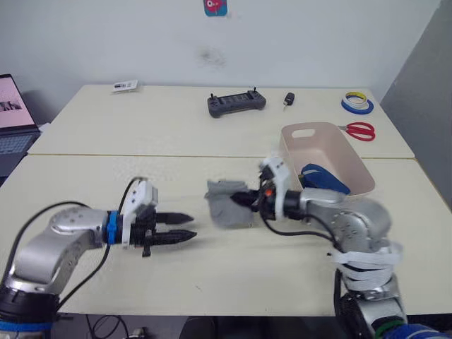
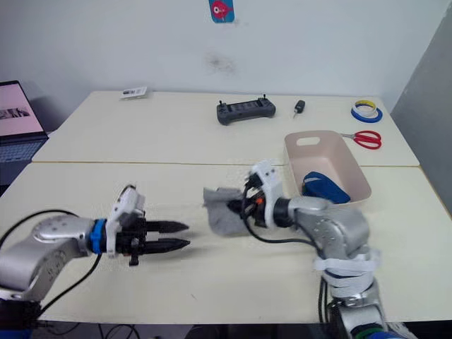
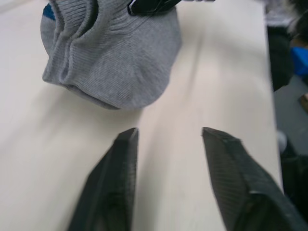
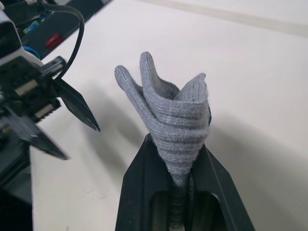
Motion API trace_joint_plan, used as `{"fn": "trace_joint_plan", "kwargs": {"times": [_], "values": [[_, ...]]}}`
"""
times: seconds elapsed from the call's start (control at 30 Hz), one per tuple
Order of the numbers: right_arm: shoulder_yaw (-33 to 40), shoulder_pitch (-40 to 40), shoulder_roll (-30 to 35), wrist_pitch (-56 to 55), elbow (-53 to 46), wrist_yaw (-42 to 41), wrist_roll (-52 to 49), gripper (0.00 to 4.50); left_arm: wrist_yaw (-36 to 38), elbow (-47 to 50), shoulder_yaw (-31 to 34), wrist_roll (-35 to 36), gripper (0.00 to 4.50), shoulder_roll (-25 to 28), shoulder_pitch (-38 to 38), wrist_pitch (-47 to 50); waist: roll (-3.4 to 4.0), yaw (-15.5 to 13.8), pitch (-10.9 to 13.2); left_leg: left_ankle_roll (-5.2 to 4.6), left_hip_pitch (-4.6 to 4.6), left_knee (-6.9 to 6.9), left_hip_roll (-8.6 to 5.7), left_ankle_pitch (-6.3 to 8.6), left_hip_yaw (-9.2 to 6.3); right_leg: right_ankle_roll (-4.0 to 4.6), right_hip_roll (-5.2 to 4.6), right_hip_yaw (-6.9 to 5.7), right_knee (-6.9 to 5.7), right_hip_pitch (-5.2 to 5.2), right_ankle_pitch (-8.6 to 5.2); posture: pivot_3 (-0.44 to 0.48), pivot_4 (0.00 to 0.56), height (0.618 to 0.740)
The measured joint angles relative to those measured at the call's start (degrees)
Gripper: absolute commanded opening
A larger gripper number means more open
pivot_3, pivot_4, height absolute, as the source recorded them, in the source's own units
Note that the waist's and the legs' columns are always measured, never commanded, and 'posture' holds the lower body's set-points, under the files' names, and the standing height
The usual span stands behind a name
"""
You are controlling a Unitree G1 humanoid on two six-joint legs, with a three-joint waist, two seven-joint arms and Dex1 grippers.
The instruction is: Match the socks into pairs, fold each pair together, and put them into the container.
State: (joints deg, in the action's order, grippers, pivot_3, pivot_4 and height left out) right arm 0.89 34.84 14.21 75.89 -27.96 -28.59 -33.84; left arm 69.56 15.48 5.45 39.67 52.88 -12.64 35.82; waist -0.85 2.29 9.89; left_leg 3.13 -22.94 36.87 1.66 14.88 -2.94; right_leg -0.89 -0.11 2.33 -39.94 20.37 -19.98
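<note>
Grey sock wad (image 1: 227, 203) sits near the counter's middle, pinched at one end by the right hand (image 4: 180, 161), whose two black fingers are clamped tight on the bunched knit; the wad's free end flares out toward the left hand. A bit of blue marking shows at the wad's edge in the left wrist view. Can't tell if it's one sock or two bundled. Left hand (image 1: 185, 235) is just beside the wad, not touching, fingers spread apart w/ nothing between them, tips pointing at the wad, low over the counter (image 1: 212, 275). To the robot's right of the wad stands the container (image 1: 337, 152), pale pinkish-beige bin w/ a slot handle in its far wall; inside lies a royal blue sock bundle (image 1: 323, 176) against the near end. Right arm reaches across in front of the bin's near corner. Further back on the far counter half: a dark handheld controller (image 1: 236, 103), a small black key-like item (image 1: 289, 99), red-handled scissors (image 1: 360, 131) just beyond the bin, and tape rolls (image 1: 357, 103) near the far right corner, blue w/ a yellow one on top. A small label or card (image 1: 125, 86) lies toward the far left edge. An open laptop (image 1: 14, 123) sits off the counter's left side.
</note>
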Motion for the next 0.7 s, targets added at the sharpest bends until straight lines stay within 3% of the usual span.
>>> {"fn": "trace_joint_plan", "kwargs": {"times": [0.13,0.3,0.43,0.53,0.7], "values": [[7.39,2.65,9.27,-0.28,-2.97,-1.91,-3.59,0.0,-1.7,0.29,-0.23,3.0,4.41,-2.07,-7.48,3.99,-0.02,-0.03,0.23,0.0,-0.02,0.0,-0.01,0.0,0.02,0.0,0.02,0.0,0.02,0.0,0.0,0.0,0.15,0.74],[11.26,5.01,24.65,-8.05,-1.97,-5.24,-1.26,0.0,-4.01,0.88,-1.63,4.33,4.46,-4.5,-14.7,6.42,-0.18,-0.15,0.45,-0.01,-0.01,0.02,-0.02,0.0,0.09,0.0,0.06,0.07,0.08,0.0,0.0,0.0,0.15,0.74],[5.47,2.51,36.26,-24.8,2.38,-10.27,8.71,0.0,-5.51,0.87,-3.05,4.34,4.46,-7.25,-19.77,6.89,-0.24,-0.21,0.5,0.0,-0.02,0.03,-0.03,0.0,0.12,0.0,0.08,0.08,0.11,0.0,0.0,0.0,0.15,0.74],[-1.86,0.09,40.38,-42.84,9.62,-13.73,19.83,0.0,-5.87,1.04,-3.69,4.34,4.46,-8.04,-21.71,7.42,-0.33,0.14,0.56,0.01,0.02,0.07,0.0,0.0,0.22,-0.02,0.07,0.17,0.1,-0.03,0.01,0.0,0.15,0.74],[-11.19,0.09,40.99,-68.85,24.61,-17.41,33.37,0.0,-5.84,1.25,-5.25,4.23,4.46,-8.77,-21.83,7.53,-0.35,0.53,0.62,0.05,0.03,0.1,0.02,-0.03,0.23,-0.01,0.04,0.16,0.05,-0.03,0.01,0.0,0.15,0.74]]}}
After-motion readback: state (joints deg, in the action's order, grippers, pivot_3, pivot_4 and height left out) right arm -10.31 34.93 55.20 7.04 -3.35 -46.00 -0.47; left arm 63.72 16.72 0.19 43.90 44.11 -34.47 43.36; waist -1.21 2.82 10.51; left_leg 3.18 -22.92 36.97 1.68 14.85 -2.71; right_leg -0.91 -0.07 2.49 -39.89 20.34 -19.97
